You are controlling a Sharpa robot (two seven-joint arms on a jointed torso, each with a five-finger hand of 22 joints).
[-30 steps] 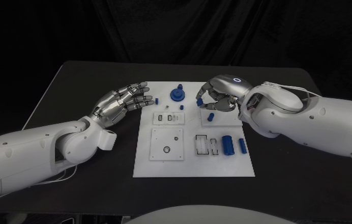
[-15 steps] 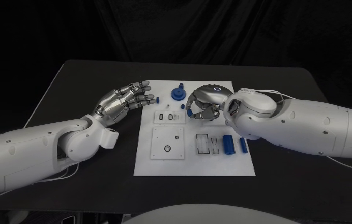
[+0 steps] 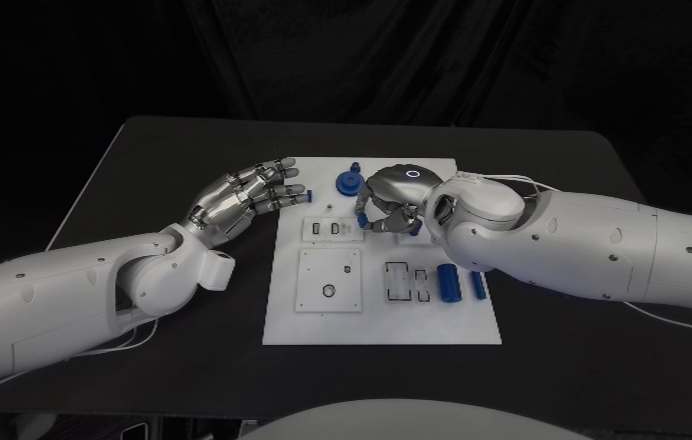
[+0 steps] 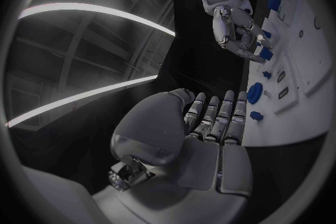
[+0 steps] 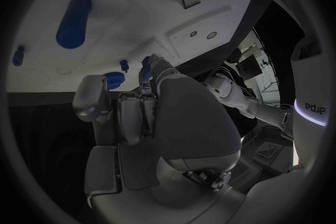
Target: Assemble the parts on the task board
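The white task board (image 3: 382,320) lies in the middle of the black table. My right hand (image 3: 381,204) hovers over its far middle, fingers curled, and pinches a small blue part (image 5: 145,63) at its fingertips. A round blue knob (image 3: 348,182) stands just left of that hand. Two blue cylinders (image 3: 449,285) lie by the board's right edge. My left hand (image 3: 245,200) hangs open beside the board's left edge, fingers spread and holding nothing. The left wrist view shows the right hand (image 4: 238,31) above the board (image 4: 301,78).
Recessed plates (image 3: 332,282) and slots (image 3: 408,285) sit in the board's near half. A small blue piece (image 3: 309,197) lies at the far left of the board, close to my left fingertips. Black table (image 3: 159,160) surrounds the board.
My right hand has moved left across the far part of the board, towards the blue knob, carrying the small blue part. The left hand has stayed put.
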